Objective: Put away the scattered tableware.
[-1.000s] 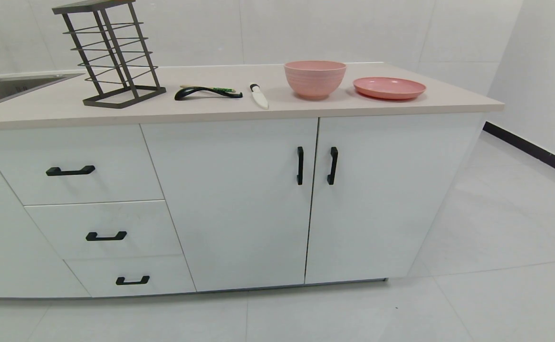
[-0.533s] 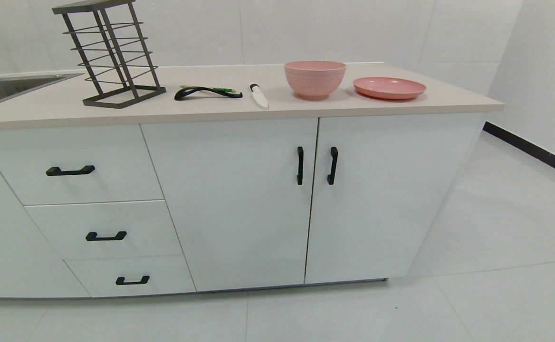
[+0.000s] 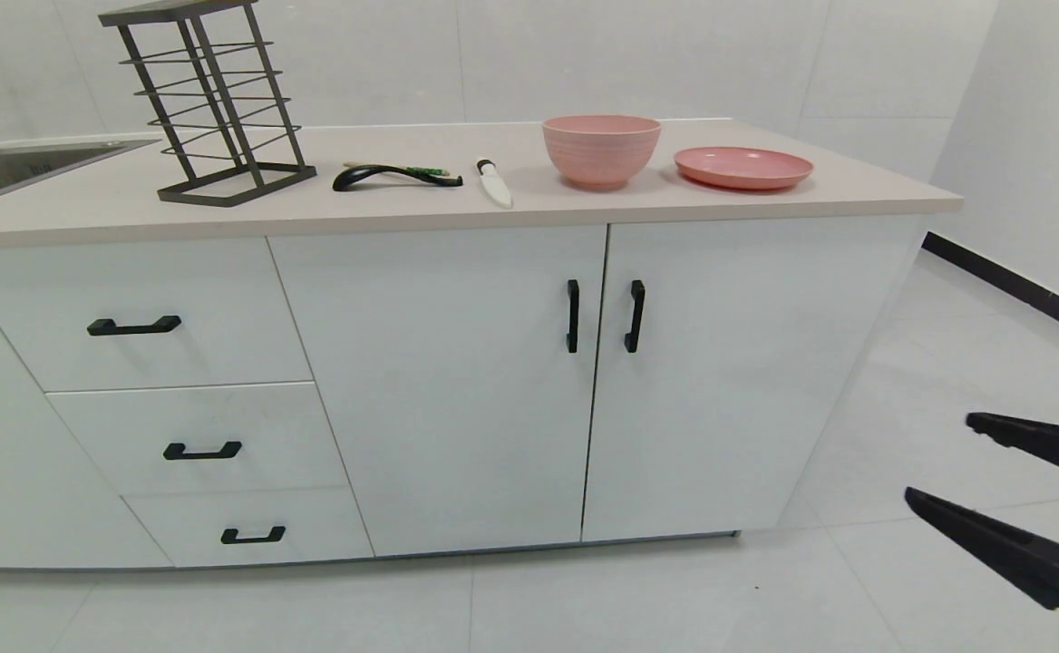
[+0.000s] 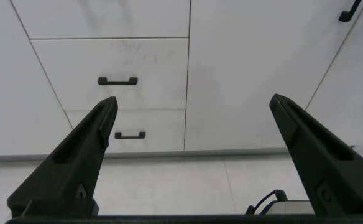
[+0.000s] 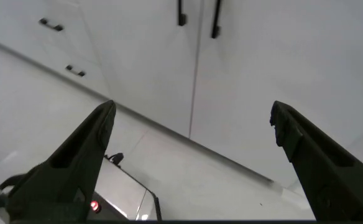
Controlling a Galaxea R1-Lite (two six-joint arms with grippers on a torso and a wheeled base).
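Head view: a pink bowl [image 3: 600,150] and a pink plate [image 3: 743,168] are sitting near each other on the countertop [image 3: 85,204]. A white knife [image 3: 495,182] and what appears to be a black spoon [image 3: 393,175] are lying between the bowl and the wire rack [image 3: 212,100]. The right gripper [image 3: 939,456] is hanging low, right of the cabinet doors [image 3: 457,381], with its fingers spread.

Left wrist view: the left gripper [image 4: 194,102] is facing the drawers [image 4: 144,68], fingers apart and holding nothing.

Right wrist view: the right gripper is facing the cabinet doors, gripping nothing.

The right pincer [image 3: 939,457] hangs low over the floor, its two black fingers spread wide, with nothing between them. Everything else sits higher and off to its left. The pink plate [image 3: 743,168] is nearest on the counter [image 3: 765,201], then the pink bowl [image 3: 600,150], the white knife [image 3: 495,183] and the black curved utensil [image 3: 393,175] — farthest, the wire rack [image 3: 212,100]. The shut cabinet doors [image 3: 457,390] stand level with the pincer, to its left.
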